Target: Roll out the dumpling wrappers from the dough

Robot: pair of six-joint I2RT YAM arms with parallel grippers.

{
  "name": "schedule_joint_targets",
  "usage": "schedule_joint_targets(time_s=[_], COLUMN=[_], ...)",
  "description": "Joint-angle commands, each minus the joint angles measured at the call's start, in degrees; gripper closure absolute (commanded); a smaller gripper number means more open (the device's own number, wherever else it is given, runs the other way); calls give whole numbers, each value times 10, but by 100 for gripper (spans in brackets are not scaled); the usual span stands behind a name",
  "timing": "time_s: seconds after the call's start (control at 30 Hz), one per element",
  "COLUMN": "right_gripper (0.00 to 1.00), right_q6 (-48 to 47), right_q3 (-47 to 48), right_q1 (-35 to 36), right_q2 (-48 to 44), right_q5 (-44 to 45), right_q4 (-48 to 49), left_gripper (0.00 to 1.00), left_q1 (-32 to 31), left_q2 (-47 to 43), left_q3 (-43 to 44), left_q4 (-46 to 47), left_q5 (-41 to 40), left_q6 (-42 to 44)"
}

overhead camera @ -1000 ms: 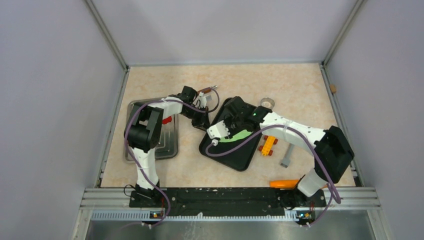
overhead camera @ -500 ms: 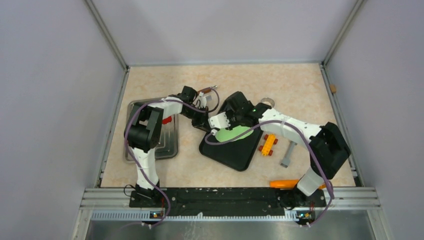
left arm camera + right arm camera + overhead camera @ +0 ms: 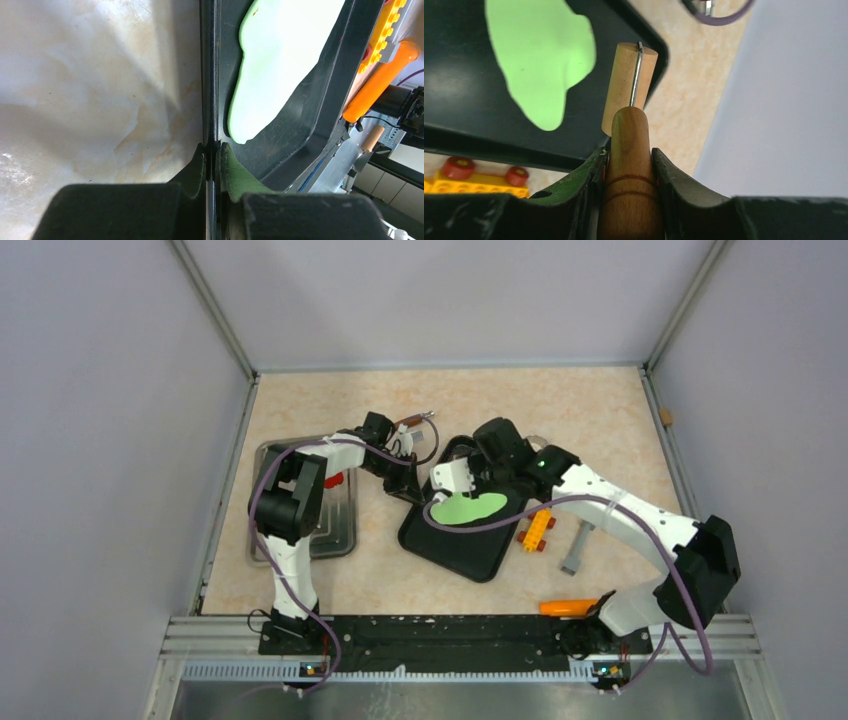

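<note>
My right end effector [image 3: 629, 156] is clamped on the wooden handle of the rolling pin [image 3: 626, 85]. Its barrel lies beside the dough [image 3: 541, 55] rather than on it, out over the far rim of the black tray [image 3: 454, 115]. My left end effector [image 3: 212, 150] is pinched together on that tray's rim, pinning it to the bench [image 3: 580, 410], and has not shifted. A second ago my right wrist hung over the middle of the tray and hid most of the dough. It has since travelled to the far edge, and the dough shows as a flat, lopsided sheet. I judge one rolling pass done, with no round wrappers cut yet.
</note>
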Motion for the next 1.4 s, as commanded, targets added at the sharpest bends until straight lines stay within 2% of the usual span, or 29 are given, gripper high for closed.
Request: schedule_joint_targets(time_s=[0.0, 0.5, 0.8, 1.37], right_gripper=[100, 100, 100, 100], right_q6=[16, 32, 9, -5], right_q3=[-38, -63, -37, -141], right_q1=[8, 19, 30, 4], right_q2=[-20, -6, 18, 95], right_q5=[-11, -63, -69, -22], right_q4=[11, -14, -68, 53], left_gripper=[100, 100, 100, 100], left_q1=[3, 3, 3, 3], left_q2=[6, 10, 12, 2], left_q3=[19, 20, 21, 15], left_q4=[4, -2, -2, 0], left_q5=[16, 16, 14, 9], left_q6=[-2, -3, -2, 1])
